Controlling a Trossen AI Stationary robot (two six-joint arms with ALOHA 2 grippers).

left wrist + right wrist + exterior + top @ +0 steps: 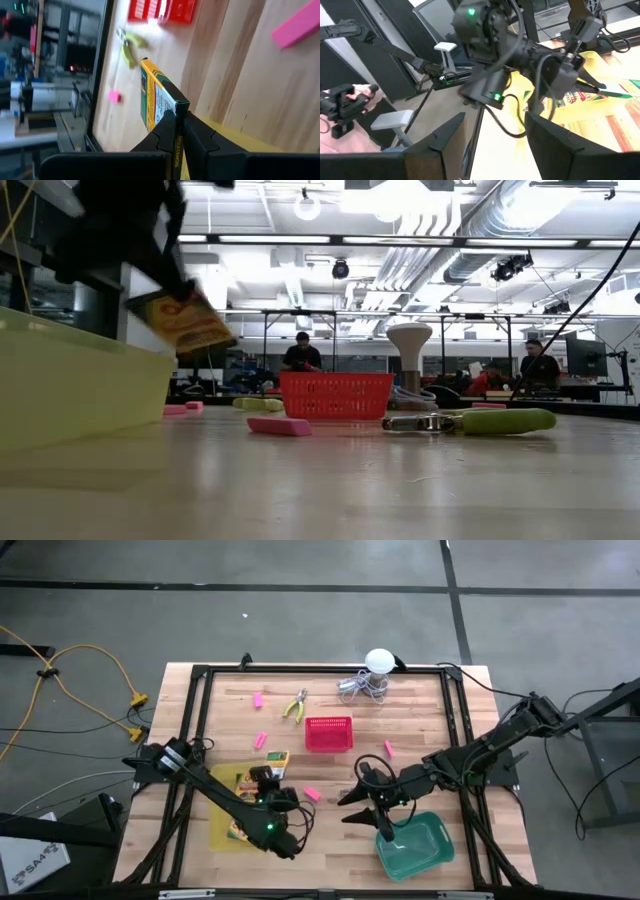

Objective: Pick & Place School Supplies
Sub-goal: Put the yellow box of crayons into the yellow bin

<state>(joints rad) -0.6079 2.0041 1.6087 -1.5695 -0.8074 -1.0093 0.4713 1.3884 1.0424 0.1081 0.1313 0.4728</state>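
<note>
Cables in yellow trailed over the floor off the table's left side. Near the table's front-left corner sat the yellow tray, and the left pincer hung over its far right part, pressed together on a crayon box held by one end above the tray. Other crayon boxes lay in the tray. Pink erasers were scattered about: one near the far-left part of the table, one below it, one near the middle toward the front, and one right of the red basket. Pliers with yellow-green handles lay toward the far edge, just left of and beyond the basket. At the far edge stood a white ball with coiled wire. The right pincer hovered with its fingers spread, holding nothing, just left of the green tray at the front-right corner. In the room behind, people sat at benches.
</note>
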